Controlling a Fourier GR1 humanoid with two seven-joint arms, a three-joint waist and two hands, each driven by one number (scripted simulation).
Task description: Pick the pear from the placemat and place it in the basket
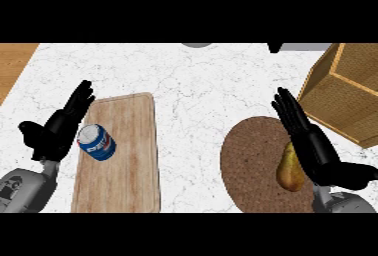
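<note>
Head view, looking steeply down on the white marble counter point(199, 90). The pear point(289, 169) lies lengthwise on the round brown placemat point(251, 160), close to the mat's right edge, stem end pointing away from the robot. It has not been lifted.

The right hand point(314, 145) lies just beside the pear on its right, fingers straight and extended toward the counter's far edge, thumb spread out to the right. Nothing is enclosed; the hand is open. The palm side appears to touch the pear's flank, though contact cannot be confirmed from this angle. Judgement: the hand is aligned along the fruit's long axis so the fingers can close round it from the side.

The woven basket point(347, 90) stands at the counter's far right corner, partly cut off by the view, its open mouth facing up. It is near the placemat's far edge, so the carry should be short.

The left hand point(63, 125) rests open at the left edge of the wooden cutting board point(118, 155), fingers straight, holding nothing. A blue can point(97, 142) lies on the board's left side, just beside that hand. Neither concerns the task.
</note>
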